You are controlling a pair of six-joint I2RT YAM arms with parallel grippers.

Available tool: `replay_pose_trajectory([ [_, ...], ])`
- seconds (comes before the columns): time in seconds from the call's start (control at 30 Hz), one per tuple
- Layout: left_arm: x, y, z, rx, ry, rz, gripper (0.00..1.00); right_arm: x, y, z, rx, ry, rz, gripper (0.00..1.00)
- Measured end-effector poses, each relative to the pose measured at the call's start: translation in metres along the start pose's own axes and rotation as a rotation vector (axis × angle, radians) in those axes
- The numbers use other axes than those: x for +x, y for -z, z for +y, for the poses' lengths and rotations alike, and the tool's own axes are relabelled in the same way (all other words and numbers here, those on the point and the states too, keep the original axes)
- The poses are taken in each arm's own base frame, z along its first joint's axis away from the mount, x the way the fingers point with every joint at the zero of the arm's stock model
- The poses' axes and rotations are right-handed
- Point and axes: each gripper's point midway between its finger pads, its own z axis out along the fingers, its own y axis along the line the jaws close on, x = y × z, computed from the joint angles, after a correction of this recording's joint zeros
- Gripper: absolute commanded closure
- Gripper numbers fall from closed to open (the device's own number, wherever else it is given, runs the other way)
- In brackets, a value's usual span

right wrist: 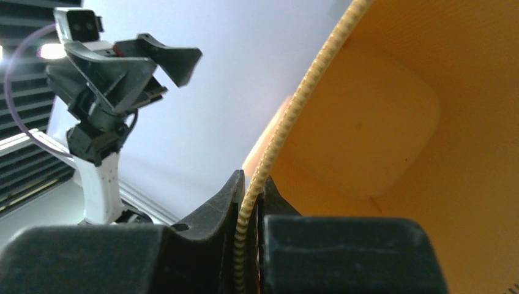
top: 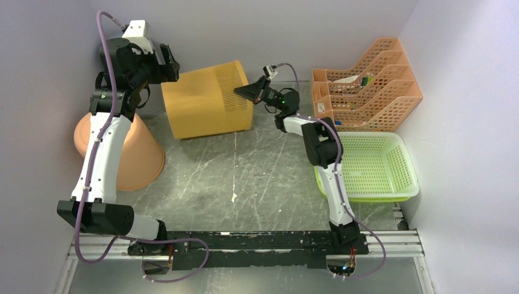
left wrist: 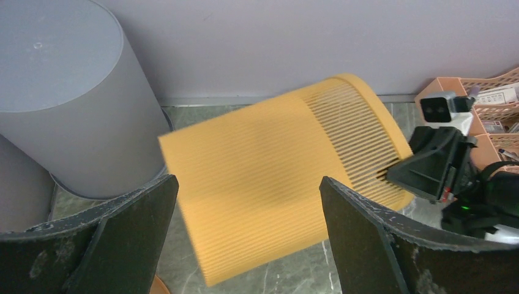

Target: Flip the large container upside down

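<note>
**Thin rim pinch is the weak point mid-tip**

- Large container: upper centre of the top view, on its side. Closed base faces upper left, open mouth faces right. Lower edge looks to rest on the table; contact not clearly seen.
- Right gripper: clamped on the container's rim, one finger inside and one outside, the ribbed edge squeezed between them.
- Left gripper: fingers spread wide, nothing between them. It hovers off the base end, apart from the wall.

Risks, as judged:
- One narrow pinch carries the whole turn. The rim may pivot or slide out of the fingers and the container roll on its round side, likely toward the file trays at upper right or the green basket below them.
- The slatted wall is thin and may flex, loosening the bite.
- Crowding at upper left: the grey cylinder and the orange cone sit near the base end. A swing that way could knock them or jam the flip.
- The left fingers could meet the base as it comes round.
</note>
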Motion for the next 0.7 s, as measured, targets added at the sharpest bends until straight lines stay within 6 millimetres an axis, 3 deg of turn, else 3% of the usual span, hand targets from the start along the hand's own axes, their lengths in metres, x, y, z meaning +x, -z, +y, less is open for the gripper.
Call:
replay_pose_trajectory([
  [0.17, -0.004, 0.001, -0.003, 0.007, -0.003, -0.008, 0.01, -0.001, -0.037, 0.017, -0.149, -0.024, -0.045, 1.00],
  [0.33, -0.016, 0.005, -0.007, 0.014, -0.009, -0.038, 0.01, -0.002, -0.052, 0.038, -0.238, -0.076, -0.112, 1.00],
  [0.43, -0.021, 0.007, -0.009, 0.016, -0.017, -0.050, 0.01, 0.000, -0.045, 0.021, -0.203, -0.134, -0.150, 1.00],
  [0.57, -0.020, 0.006, -0.011, 0.019, -0.025, -0.046, 0.01, 0.014, -0.020, -0.029, -0.082, -0.256, -0.207, 1.00],
  [0.7, -0.018, 0.003, -0.011, 0.017, -0.030, -0.040, 0.01, 0.003, -0.008, -0.029, -0.058, -0.271, -0.269, 1.00],
])
